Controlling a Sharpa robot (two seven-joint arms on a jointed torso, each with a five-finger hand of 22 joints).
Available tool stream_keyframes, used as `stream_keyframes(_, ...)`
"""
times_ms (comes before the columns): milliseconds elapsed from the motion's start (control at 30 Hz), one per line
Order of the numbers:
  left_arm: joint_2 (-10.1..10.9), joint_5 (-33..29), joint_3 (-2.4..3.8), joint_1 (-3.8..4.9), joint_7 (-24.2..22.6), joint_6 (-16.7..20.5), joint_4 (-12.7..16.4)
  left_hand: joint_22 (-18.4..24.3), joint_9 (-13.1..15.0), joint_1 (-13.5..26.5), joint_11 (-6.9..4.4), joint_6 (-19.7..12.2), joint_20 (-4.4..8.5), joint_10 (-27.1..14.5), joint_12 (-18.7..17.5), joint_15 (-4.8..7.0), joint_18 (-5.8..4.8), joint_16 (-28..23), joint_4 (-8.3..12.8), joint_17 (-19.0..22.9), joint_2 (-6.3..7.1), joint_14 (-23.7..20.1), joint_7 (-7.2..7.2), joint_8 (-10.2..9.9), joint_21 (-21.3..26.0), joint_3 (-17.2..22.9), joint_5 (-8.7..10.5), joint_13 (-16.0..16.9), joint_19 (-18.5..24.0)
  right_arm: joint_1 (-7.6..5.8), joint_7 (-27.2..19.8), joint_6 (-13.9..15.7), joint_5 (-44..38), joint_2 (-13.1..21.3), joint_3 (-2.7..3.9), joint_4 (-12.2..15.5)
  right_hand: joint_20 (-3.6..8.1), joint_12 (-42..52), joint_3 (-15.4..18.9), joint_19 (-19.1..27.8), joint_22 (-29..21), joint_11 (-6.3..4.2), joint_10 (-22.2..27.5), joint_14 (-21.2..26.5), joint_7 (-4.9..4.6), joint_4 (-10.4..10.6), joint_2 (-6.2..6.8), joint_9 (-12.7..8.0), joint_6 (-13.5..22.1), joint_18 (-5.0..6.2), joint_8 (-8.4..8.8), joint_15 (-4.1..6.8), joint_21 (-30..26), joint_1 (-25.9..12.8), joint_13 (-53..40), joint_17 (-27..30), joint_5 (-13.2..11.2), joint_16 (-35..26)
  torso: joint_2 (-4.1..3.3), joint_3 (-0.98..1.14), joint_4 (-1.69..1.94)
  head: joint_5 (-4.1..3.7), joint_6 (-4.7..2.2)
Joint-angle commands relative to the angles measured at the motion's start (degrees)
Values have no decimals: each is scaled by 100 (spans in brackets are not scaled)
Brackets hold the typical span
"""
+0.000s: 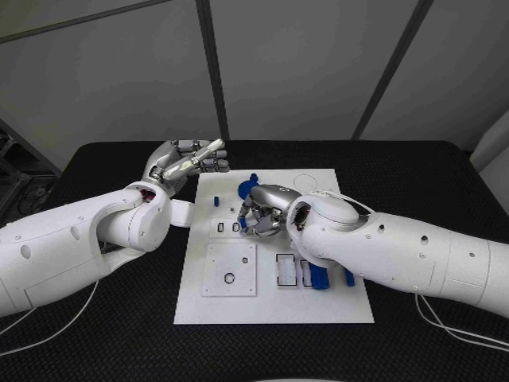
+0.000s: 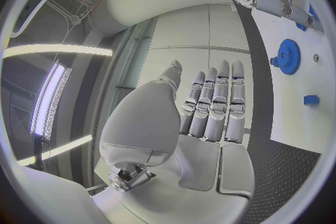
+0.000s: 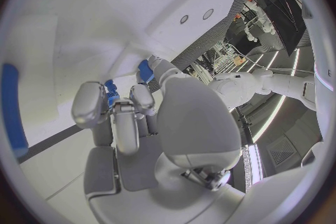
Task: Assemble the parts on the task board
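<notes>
The white task board lies in the middle of the black table. My right hand is low over the board's middle, fingers curled in, and it pinches a small blue part at its fingertips. A blue gear stands on the board just beyond that hand and also appears in the left wrist view, the gear. My left hand is raised beside the board's far left corner, fingers straight, holding nothing. A small blue piece sits near the board's left edge.
A recessed square plate with holes lies at the board's near left. Rectangular slots and two blue pieces are next to my right forearm. White cables trail over the table on the right.
</notes>
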State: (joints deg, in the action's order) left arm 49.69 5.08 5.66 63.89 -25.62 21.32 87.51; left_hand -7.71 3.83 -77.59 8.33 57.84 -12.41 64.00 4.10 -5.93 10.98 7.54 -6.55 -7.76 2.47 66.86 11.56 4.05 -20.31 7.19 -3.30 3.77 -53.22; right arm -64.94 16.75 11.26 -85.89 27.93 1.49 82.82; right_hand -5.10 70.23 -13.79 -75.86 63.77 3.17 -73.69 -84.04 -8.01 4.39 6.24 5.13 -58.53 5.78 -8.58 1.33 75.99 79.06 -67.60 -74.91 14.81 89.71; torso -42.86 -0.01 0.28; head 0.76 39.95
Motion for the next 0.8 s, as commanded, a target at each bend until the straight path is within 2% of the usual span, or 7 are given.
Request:
stream_keyframes(33,-8,35,5,8,-23,-57,0,6,-7,26,33,8,0,15,-39,-6,-50,-18,33,-9,-26,-12,22,-36,23,-16,34,-7,23,13,89,-147,-40,3,-18,-17,-5,-35,-16,35,-6,3,34,-596,-13,19,40,0,45,-51,21,-41,-39,-16,8,-1509,-19,29,0,0,-1,1,5)
stream_keyframes(167,-8,35,5,8,-21,-57,-3,6,-7,26,33,8,0,15,-39,-6,-50,-18,33,-9,-26,-12,22,-36,23,-16,34,-7,23,13,94,-139,-43,3,-18,-18,-30,-62,10,54,-38,32,68,-596,-39,36,106,-20,124,-45,49,-66,-62,-81,41,-1509,-117,29,-2,-1,0,-1,5)
stream_keyframes(333,-9,35,5,8,-19,-62,-5,6,-7,26,33,8,0,15,-39,-6,-50,-18,33,-9,-26,-12,22,-36,23,-16,34,-7,23,13,92,-109,-49,4,-18,-16,-66,-88,109,74,-73,62,119,-596,-65,82,210,-43,242,-37,72,-98,-93,-187,87,-1509,-473,29,-1,-2,0,-3,3)
stream_keyframes(467,-9,35,5,8,-19,-65,-7,6,-7,26,33,8,0,15,-39,-6,-50,-18,33,-9,-26,-12,22,-36,23,-16,34,-7,23,13,91,-82,-59,3,-18,-14,-80,-108,200,84,-92,80,156,-596,-83,109,248,-63,336,-33,94,-113,-108,-232,122,-1509,-359,29,0,-1,0,-5,1)
stream_keyframes(633,-9,35,5,8,-19,-67,-10,8,-8,25,36,1,-1,9,-41,-8,-50,-24,38,-11,-29,-10,25,-38,23,-16,33,-8,23,13,85,-42,-69,4,-18,-7,-87,-128,243,89,-103,89,181,-596,-92,124,253,-76,383,-31,107,-121,-116,-246,150,-1509,-340,29,0,-1,3,-7,1)
stream_keyframes(800,-11,35,5,8,-18,-73,-16,8,-8,25,36,1,-1,9,-41,-8,-50,-24,38,-11,-29,-10,25,-38,23,-16,33,-8,23,13,26,147,-72,11,-18,10,-95,-144,305,97,-119,100,207,-596,-103,147,265,-89,430,-28,115,-130,-127,-266,177,-1509,-342,29,0,0,0,-6,3)
